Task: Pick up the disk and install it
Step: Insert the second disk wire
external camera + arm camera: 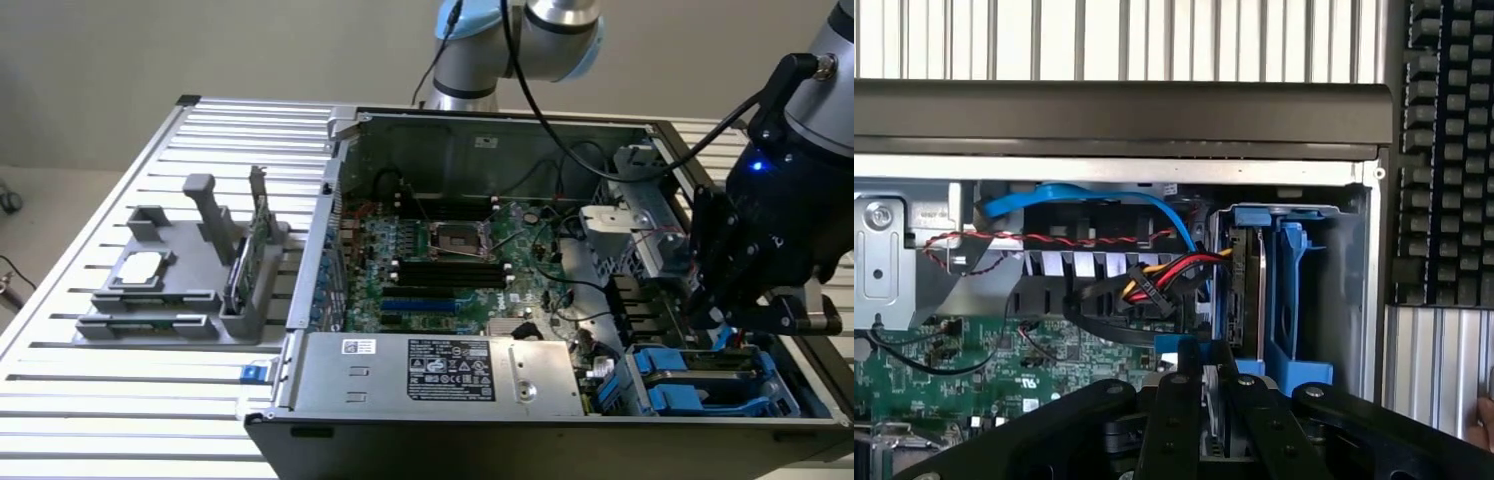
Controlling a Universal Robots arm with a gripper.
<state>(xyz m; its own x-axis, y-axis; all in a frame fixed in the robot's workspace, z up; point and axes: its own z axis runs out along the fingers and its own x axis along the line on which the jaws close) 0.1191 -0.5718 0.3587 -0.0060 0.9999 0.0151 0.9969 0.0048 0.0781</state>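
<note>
My pincer (1204,385) stood clamped on the disk (1206,410) at the blue drive bay (1289,290) — red-yellow cable bundle (1154,285) crowded just beside.

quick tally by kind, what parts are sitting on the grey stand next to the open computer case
processor chip: 1
circuit card: 1
memory stick: 2
total: 4

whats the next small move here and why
Probably a short, slow push of the disk toward the blue drive bay: the fingers pinch it at the bay's mouth, with red and yellow cables close beside.
</note>
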